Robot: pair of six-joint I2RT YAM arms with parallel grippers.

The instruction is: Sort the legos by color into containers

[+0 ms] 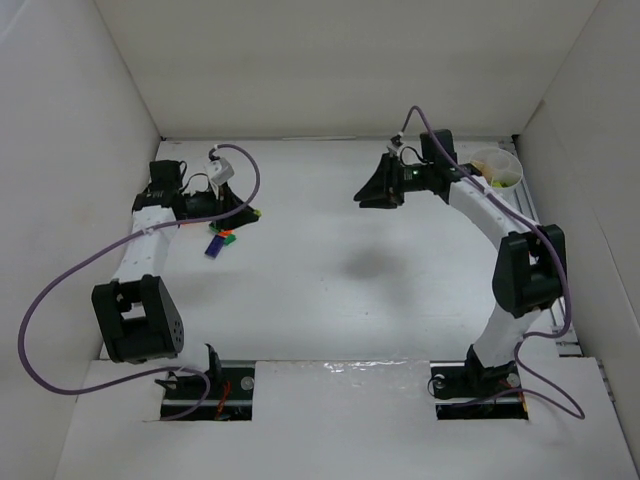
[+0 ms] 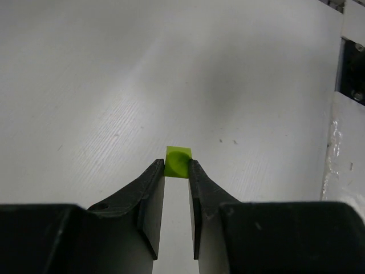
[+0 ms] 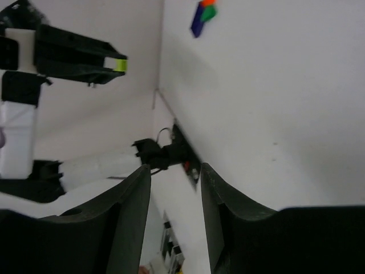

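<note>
We hold a lime brick (image 2: 178, 160) clamped at the tips of our left gripper (image 2: 177, 166), our right gripper (image 3: 175, 169) standing apart and empty; the pick looks made, so next we must bring the grippers together to hand it to the right gripper.

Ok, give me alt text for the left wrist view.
The left claw pinches a tiny lime-green lego between its two black fingertips, seen from just behind them. The white table fills the rest of the frame, with a dark gap at the right edge.
</note>
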